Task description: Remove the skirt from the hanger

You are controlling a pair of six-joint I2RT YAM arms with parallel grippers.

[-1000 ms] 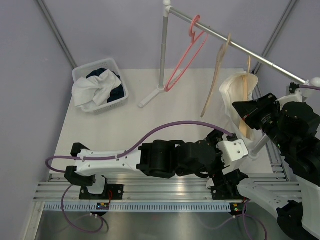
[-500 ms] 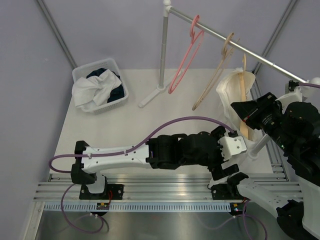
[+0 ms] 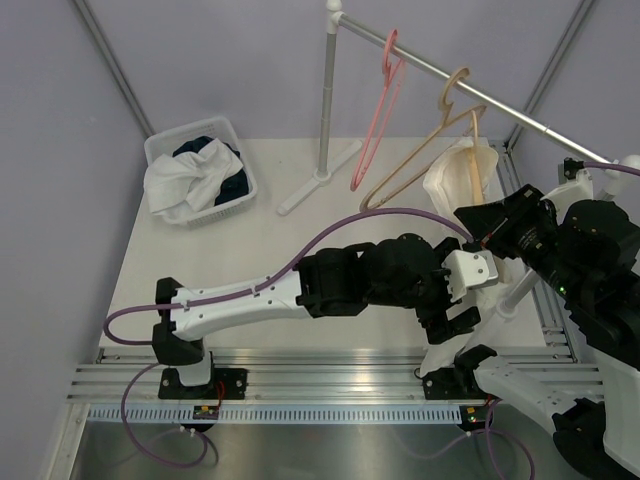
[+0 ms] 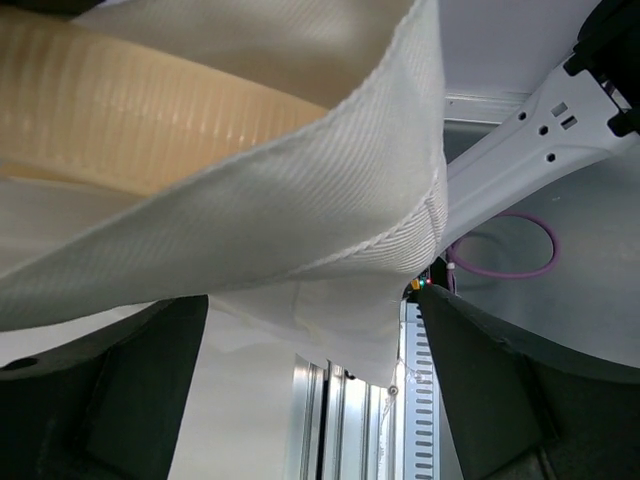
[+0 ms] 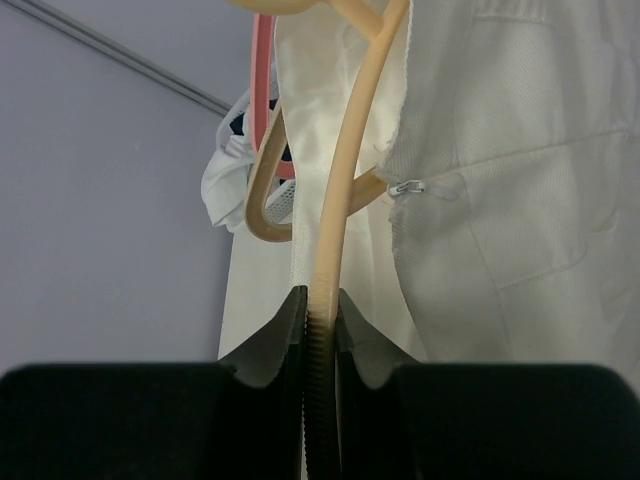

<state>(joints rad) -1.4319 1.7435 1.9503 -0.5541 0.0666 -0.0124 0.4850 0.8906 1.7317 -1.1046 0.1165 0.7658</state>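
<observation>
- Right gripper [image 5: 320, 322]: clamped tight on the tan hanger [image 5: 347, 200], directly ahead of it.
- Left gripper [image 4: 310, 400]: spread wide, gripping nothing; white skirt [image 4: 250, 200] hem hangs in its gap.

Pale cream counter [image 3: 230, 260], lilac walls at left and back. At far left corner: white slatted basket [image 3: 248, 190], heaped with white and dark navy cloth [image 3: 195, 175]. Near middle of far edge: white foot [image 3: 300, 196] of garment rack, upright post [image 3: 326, 100] rising from it. Along near edge: aluminium rails [image 3: 330, 385], left arm base [image 3: 188, 378] and right arm base [image 3: 455, 378] bolted on.
</observation>
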